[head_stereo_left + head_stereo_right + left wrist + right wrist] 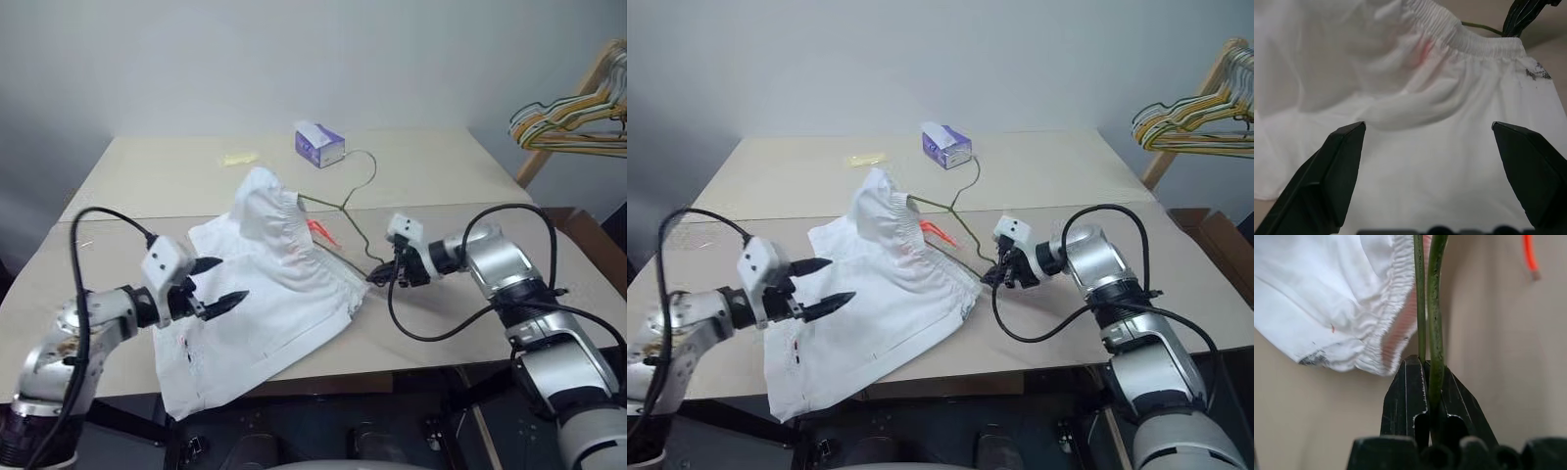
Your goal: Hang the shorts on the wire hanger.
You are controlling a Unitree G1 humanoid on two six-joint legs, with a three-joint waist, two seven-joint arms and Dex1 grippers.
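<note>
My right gripper (380,277) is pinched shut on the wire hanger (345,208) at its near corner, just off the right edge of the shorts (265,294). My left gripper (217,284) is spread wide and hovers over the left half of the shorts with nothing between its fingers.

From my head, the shorts lie crumpled on the table (421,166). Their gathered waistband (294,220) runs from the raised hump at the far end down toward my right gripper, and the legs trail toward the near left edge, where the hem hangs slightly over the table. So the cloth's long axis runs diagonally, far right to near left. The hanger runs away from my right gripper toward the back of the table, its hook curling near a small purple-and-white box (319,144). One of its arms disappears under the raised waistband. A bunch of yellow and green hangers (573,117) hangs at the far right.

My right wrist view adds the grip itself: 2 strands of green wire (1435,308) rise side by side from between my closed fingers (1405,396), with the waistband corner and its dark marks just beside them. My left wrist view shows the pink-red mark (1422,51) below the waistband, dark marks (1535,73) at the corner, and the tip of my right gripper (1520,17) at the waistband's far end.
</note>
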